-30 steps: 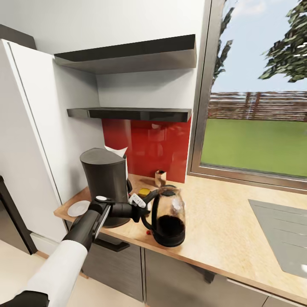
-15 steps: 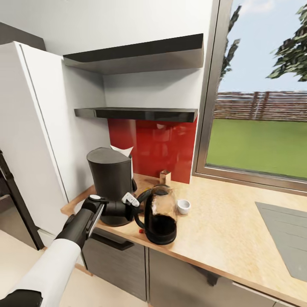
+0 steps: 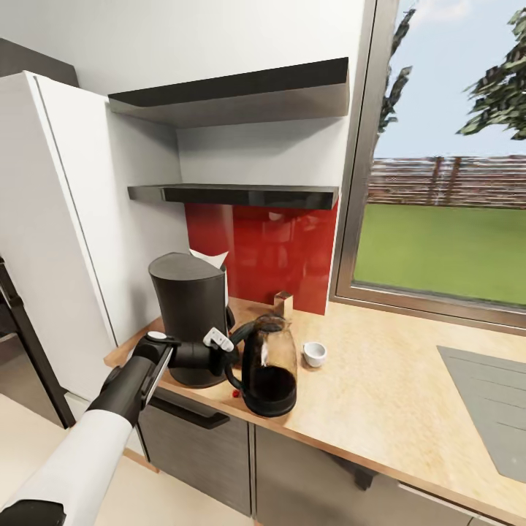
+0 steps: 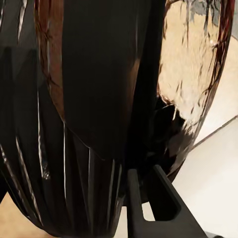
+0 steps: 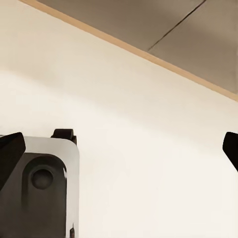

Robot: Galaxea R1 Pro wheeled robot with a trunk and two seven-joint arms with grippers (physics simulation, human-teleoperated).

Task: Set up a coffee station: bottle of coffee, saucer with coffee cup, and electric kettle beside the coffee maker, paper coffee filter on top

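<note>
**Kettle at the tabletop's front edge**

Wooden kitchen tabletop (image 3: 380, 394) below two dark shelves: one tall black coffee maker (image 3: 191, 314), one glass electric kettle (image 3: 267, 369) holding dark liquid, one small white cup (image 3: 315, 353). Left claw (image 3: 223, 356) closed around the kettle's handle; kettle has shifted slightly left. Right claw (image 5: 119, 148) spread wide, empty.

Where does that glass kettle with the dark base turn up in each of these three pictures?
Head view: the kettle stands on the countertop, near its front edge, beside the coffee maker, with the left gripper at its handle.
Left wrist view: the kettle looms close up, glass body and dark handle just beyond the gripper fingers.
Right wrist view: I cannot find it there.
Shared landmark: the kettle's dark handle, seen in the head and left wrist views.
</note>
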